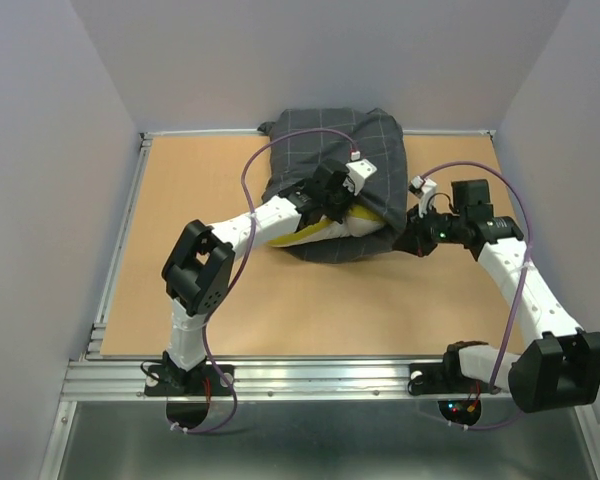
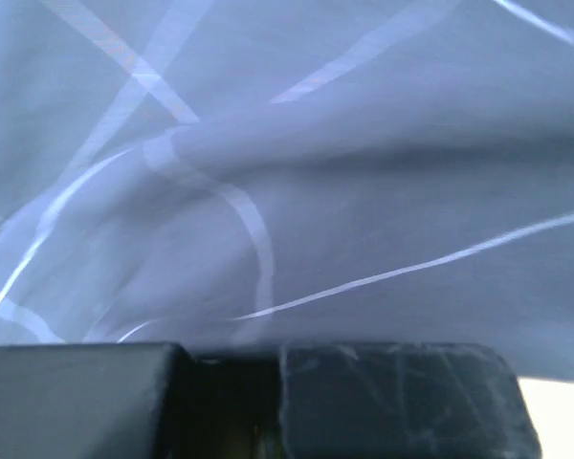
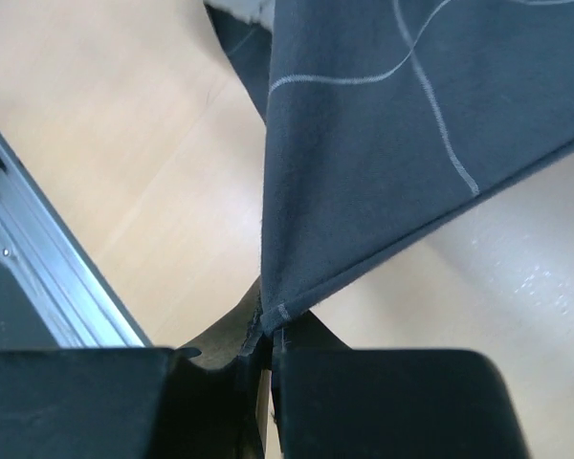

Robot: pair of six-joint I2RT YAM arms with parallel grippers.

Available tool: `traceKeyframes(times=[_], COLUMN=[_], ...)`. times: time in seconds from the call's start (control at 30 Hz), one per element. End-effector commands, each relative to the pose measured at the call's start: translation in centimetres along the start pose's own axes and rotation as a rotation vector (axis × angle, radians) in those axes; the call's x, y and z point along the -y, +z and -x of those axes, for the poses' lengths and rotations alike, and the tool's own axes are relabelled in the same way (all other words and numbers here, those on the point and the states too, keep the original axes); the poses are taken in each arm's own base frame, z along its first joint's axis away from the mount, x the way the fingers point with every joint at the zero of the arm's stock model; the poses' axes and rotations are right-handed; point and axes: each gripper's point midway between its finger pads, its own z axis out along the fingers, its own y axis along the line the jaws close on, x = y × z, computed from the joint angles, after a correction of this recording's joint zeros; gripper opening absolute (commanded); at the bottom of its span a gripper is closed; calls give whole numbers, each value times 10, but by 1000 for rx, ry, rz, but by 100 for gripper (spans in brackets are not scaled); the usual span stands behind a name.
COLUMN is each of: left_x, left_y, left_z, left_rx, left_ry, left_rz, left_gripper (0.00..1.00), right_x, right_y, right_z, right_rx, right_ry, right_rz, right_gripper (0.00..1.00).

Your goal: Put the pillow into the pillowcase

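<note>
Pale grey walls are closing in a tan wooden worktop, with an aluminium rail running along its near edge.

The pillowcase, dark grey with a thin pale grid, is lying bunched at the far middle of the worktop. It is spreading to the left of the right tool and draping over and around the left tool.

The pillow is sitting mostly inside the cloth. Only a strip of its white face and yellow band is showing at the near opening, just below the left tool and well to the left of the right tool.

The left arm is reaching into that opening. Its wrist view is filling with grey folds lying right in front of the fingers, which are showing as two dark blocks closed together. I cannot tell whether that tool is gripping anything.

The right tool is sitting at the pillowcase's right near edge, jaws together and clamping a corner of the cloth. In the right wrist view the hem is running straight into the slit between the fingers, and the fabric is rising taut from there.
</note>
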Motion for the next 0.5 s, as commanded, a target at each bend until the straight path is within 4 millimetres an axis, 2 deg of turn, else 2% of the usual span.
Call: traceKeyframes(times=[0.0, 0.07, 0.1, 0.13, 0.17, 0.2, 0.23, 0.27, 0.3, 0.33, 0.4, 0.43, 0.47], left_x=[-75, -69, -49, -33, -17, 7, 17, 27, 29, 30, 31, 22, 15], left_y=[-10, -8, -4, -8, -15, -25, -32, -63, -77, -104, -131, -136, -159], left_z=[44, 48, 52, 60, 64, 65, 51, 59, 54, 52, 36, 11, 15], left_rx=[218, 247, 255, 271, 278, 280, 260, 294, 289, 308, 289, 236, 268], left_ry=[-164, -176, -161, -131, -95, 12, 65, 154, 185, 221, 299, 324, 344], left_rz=[316, 282, 161, 63, -23, -132, -171, -235, -255, -272, -317, -300, -264], left_gripper=[0, 1, 24, 37, 48, 58, 60, 64, 64, 64, 68, 75, 75], right_x=[-21, -14, -14, -10, -8, -6, -3, 1, 2, 3, 12, 17, 21], right_y=[-12, -10, -9, -5, -6, -6, -6, -10, -11, -11, -8, -6, -2], right_z=[-5, 3, 7, 8, 16, 21, 25, 36, 40, 44, 43, 37, 32], right_rx=[-54, -41, -40, -48, -37, -33, -28, -7, -1, 9, -1, -16, -34], right_ry=[73, 105, 116, 132, 124, 131, 137, 144, 146, 141, 156, 168, 180], right_rz=[81, 102, 111, 120, 114, 108, 102, 95, 91, 87, 55, 41, 26], right_gripper=[0, 1, 1, 1, 1, 1, 1, 1, 1, 0, 1, 1, 0])
